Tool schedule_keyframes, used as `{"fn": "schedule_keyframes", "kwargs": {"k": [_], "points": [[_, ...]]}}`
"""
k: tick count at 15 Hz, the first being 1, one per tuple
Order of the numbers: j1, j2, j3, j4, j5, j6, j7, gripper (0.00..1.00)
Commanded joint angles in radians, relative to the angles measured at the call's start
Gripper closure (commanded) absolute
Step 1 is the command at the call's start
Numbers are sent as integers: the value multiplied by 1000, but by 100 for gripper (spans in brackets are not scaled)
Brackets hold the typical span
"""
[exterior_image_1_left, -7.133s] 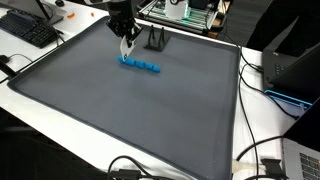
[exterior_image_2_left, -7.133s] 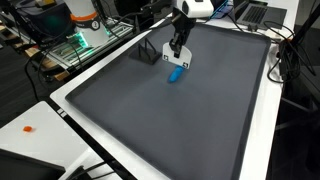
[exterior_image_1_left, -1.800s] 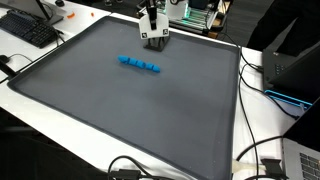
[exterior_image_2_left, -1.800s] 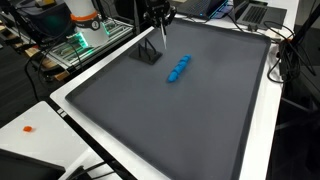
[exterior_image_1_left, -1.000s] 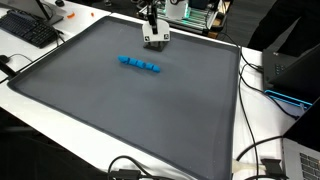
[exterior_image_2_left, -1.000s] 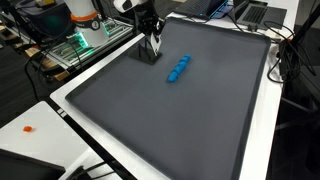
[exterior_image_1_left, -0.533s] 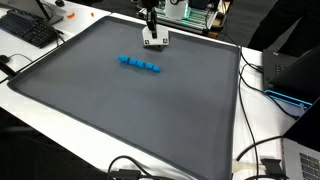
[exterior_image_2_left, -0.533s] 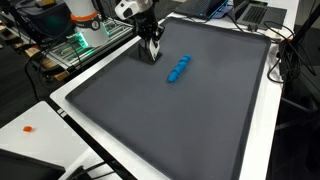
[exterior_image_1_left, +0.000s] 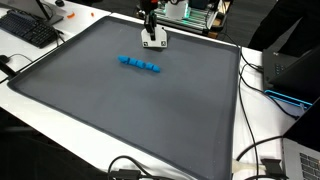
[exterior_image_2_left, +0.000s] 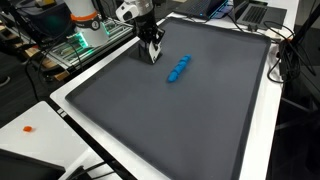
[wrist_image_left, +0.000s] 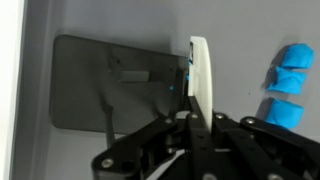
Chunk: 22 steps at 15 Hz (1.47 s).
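My gripper (exterior_image_1_left: 152, 36) (exterior_image_2_left: 151, 46) is shut on a thin white flat piece (wrist_image_left: 199, 70), held edge-on between the jaws in the wrist view (wrist_image_left: 193, 118). It hangs just over a small black stand (exterior_image_2_left: 146, 54) at the far edge of the grey mat (exterior_image_1_left: 130, 110). The stand's dark flat base (wrist_image_left: 100, 85) lies right under the white piece (exterior_image_1_left: 153, 43). A row of blue blocks (exterior_image_1_left: 140, 65) (exterior_image_2_left: 179, 69) lies on the mat a little away from the stand, and shows at the right edge of the wrist view (wrist_image_left: 285, 85).
A black keyboard (exterior_image_1_left: 30, 28) lies beyond one mat corner. A laptop (exterior_image_1_left: 295, 70) and cables sit along another side. Electronics with green lights (exterior_image_2_left: 85, 35) stand behind the stand. A small orange object (exterior_image_2_left: 28, 128) rests on the white table.
The gripper, still shut on the white piece, has come down slightly and closer to the black stand. The blue blocks have not moved.
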Motion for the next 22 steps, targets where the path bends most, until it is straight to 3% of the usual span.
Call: {"fn": "schedule_keyframes", "kwargs": {"k": [1,12,15,22], "points": [[5,-8,3,-14,-12,18,52,99],[-17,-39,5,-17,-273,33,311,99],[-21,-46,6,-17,-302,24,356,99],[-17,-54,-4,-12,-274,-11,325,99]]}}
